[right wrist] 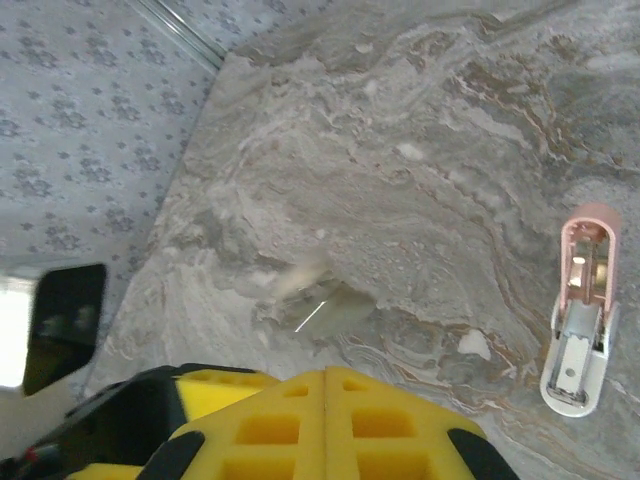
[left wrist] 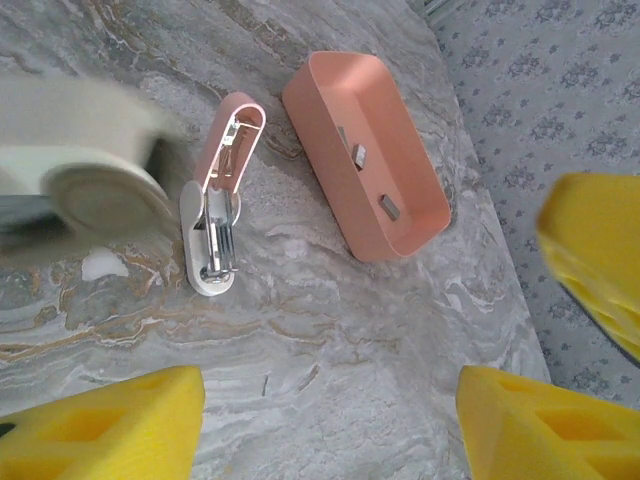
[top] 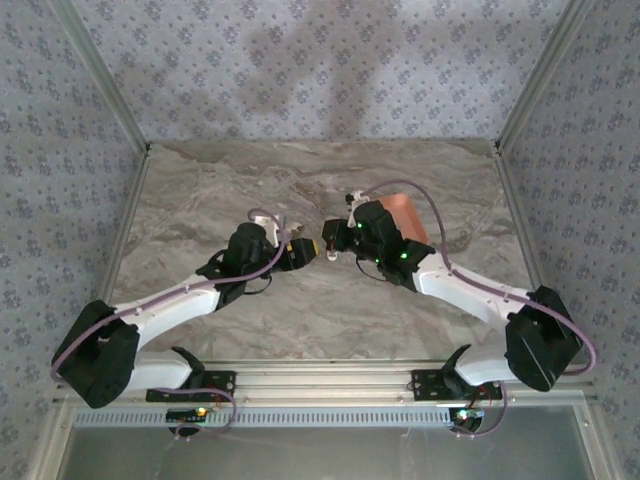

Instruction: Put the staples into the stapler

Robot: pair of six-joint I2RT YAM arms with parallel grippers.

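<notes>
Now stapler point(left wrist: 215, 205) lies open ahead of left claw point(left wrist: 330, 420).

surface point(left wrist: 340, 340): matt, marbled stone look | stapler point(left wrist: 218, 200): smooth plastic, shiny metal inside | tray point(left wrist: 325, 180): smooth matt plastic

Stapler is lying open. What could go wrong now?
The stapler lies loose, held by neither gripper, so a nudge could slide it or flip its pink top shut. The staples in the tray are tiny and low between its walls; the open left gripper might fumble them.
</notes>
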